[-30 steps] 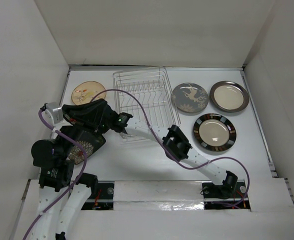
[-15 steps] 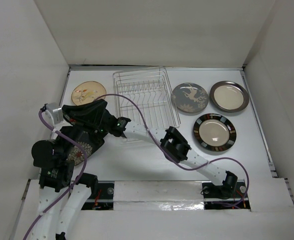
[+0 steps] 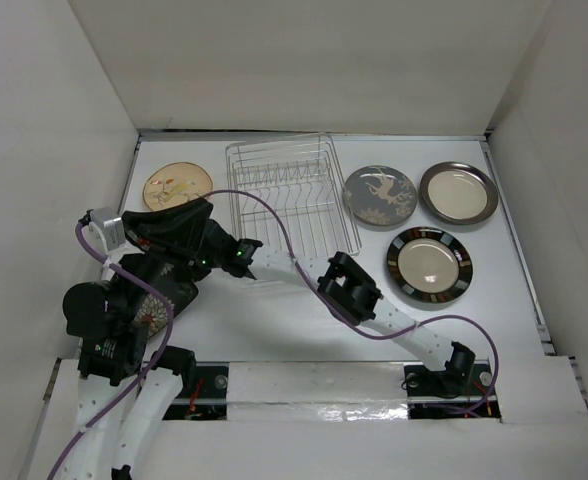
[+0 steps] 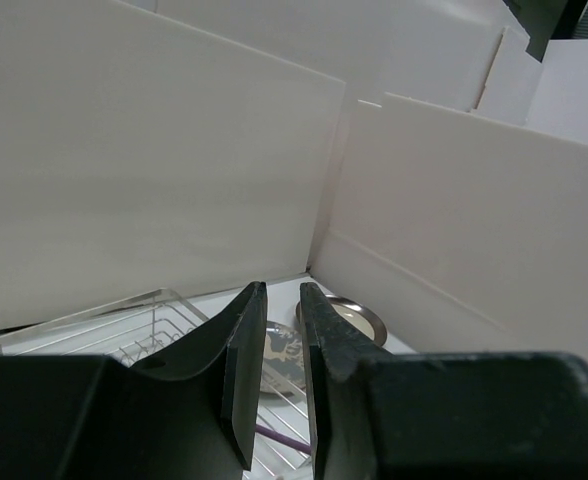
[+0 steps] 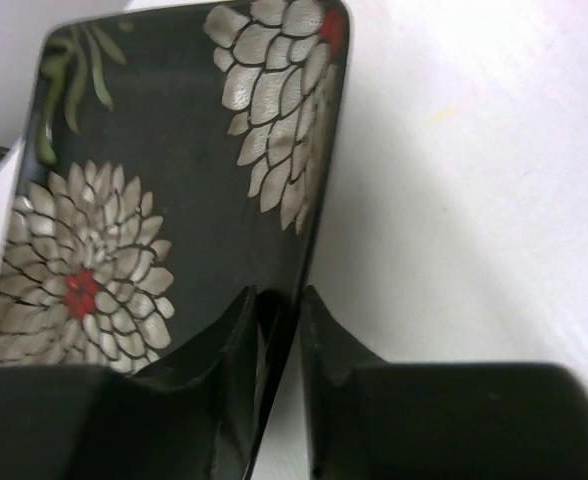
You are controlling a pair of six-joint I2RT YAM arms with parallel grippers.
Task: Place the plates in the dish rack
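Off the near-left corner of the rectangular silver wire dish rack [image 3: 292, 195], my right gripper [image 5: 277, 295] has the dark squarish floral plate [image 5: 174, 170] by its edge.

In the right wrist view I see the two fingers pressed in on either side of the plate's rim, with the flowered face stretching away from the hand. I cannot tell whether the plate is clear of the table. My left gripper [image 4: 280, 288] sits high above the table, its fingers nearly together with a thin gap and nothing in it, aimed across the rack. The rack lies up and to the right of the plate, its long axis running away from me. I judge the right arm must carry the plate that way and stand it on edge across the row of upright slots.
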